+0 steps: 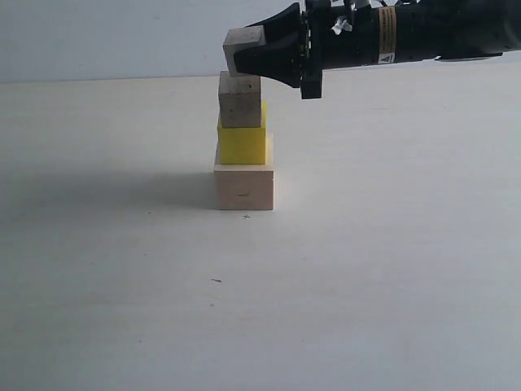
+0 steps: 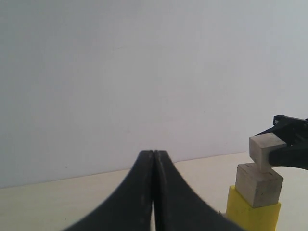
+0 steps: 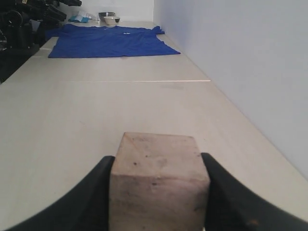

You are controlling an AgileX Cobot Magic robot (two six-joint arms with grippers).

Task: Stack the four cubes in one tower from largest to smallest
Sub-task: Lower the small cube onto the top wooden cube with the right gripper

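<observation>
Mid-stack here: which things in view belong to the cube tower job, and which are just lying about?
Job:
- largest pale cube, the base
- yellow cube, second
- knotty cube, third
- smallest cube, gripped by the right claw over the knotty cube

Lying about:
- blue cloth, far down the table
- bowls beyond it

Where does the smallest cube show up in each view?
Exterior view: smallest cube at top centre, above the knotty cube.
Left wrist view: right edge, above the knotty cube.
Right wrist view: bottom centre, foreground.
Shared landmark: the right gripper clamped on it in every view.
</observation>
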